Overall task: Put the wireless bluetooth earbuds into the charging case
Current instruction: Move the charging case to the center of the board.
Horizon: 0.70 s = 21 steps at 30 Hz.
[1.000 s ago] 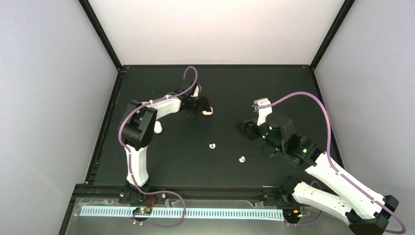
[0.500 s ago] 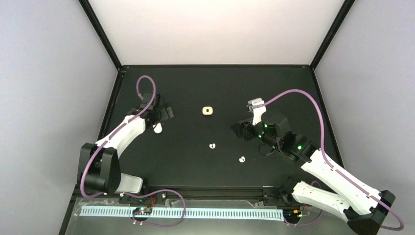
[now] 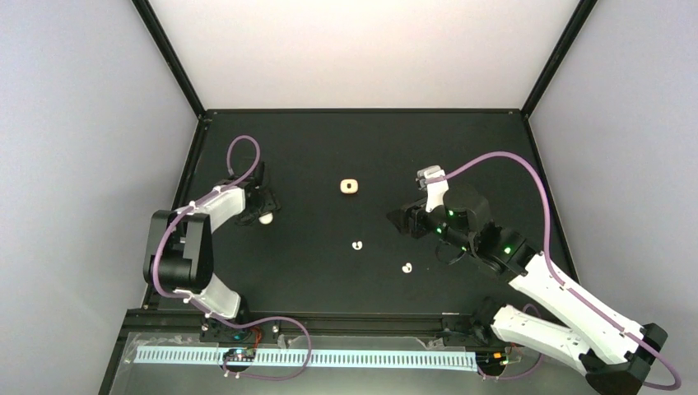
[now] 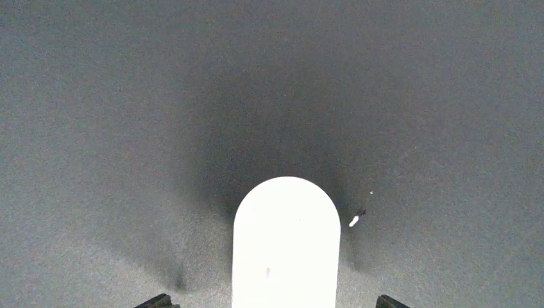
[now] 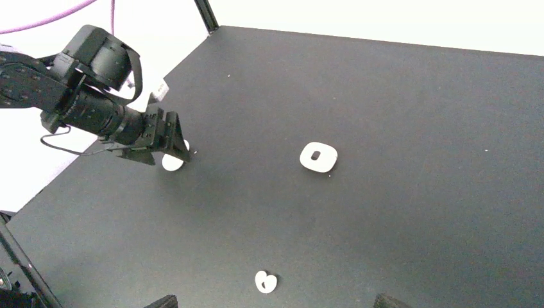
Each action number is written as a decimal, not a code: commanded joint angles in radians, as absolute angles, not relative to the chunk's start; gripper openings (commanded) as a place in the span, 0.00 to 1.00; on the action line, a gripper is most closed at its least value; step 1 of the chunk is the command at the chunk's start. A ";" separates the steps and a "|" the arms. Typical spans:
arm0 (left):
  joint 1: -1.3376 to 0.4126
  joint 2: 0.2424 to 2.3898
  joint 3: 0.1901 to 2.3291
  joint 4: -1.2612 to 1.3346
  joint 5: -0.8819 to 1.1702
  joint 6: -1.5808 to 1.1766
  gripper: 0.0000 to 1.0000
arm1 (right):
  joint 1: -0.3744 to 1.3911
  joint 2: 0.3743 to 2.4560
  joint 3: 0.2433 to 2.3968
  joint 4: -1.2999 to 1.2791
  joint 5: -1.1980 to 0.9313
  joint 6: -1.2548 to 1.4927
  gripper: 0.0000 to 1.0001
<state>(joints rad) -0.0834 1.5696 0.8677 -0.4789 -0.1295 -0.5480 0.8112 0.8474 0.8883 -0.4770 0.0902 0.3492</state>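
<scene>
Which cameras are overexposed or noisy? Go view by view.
Left wrist: the white round-ended object is blown out to featureless white and ringed by a soft dark shadow, and the black mat looks grainy. Right wrist: sharp and evenly lit, though the pale wall clips to white. Top external: the light is even, but the tiny white earbud near the centre is too small to show detail.

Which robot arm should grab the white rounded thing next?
Left. The left gripper hangs open right over the white rounded thing, a finger on each side; the right gripper is far away.
</scene>
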 commanded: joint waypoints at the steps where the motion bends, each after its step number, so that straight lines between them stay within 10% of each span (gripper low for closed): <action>1: -0.074 1.615 0.913 -0.477 -0.116 -0.526 0.77 | 0.809 0.827 0.899 -0.465 0.083 0.360 0.80; 21: -0.211 1.558 0.822 -0.433 -0.068 -0.720 0.27 | 0.810 0.814 0.859 -0.426 0.078 0.388 0.79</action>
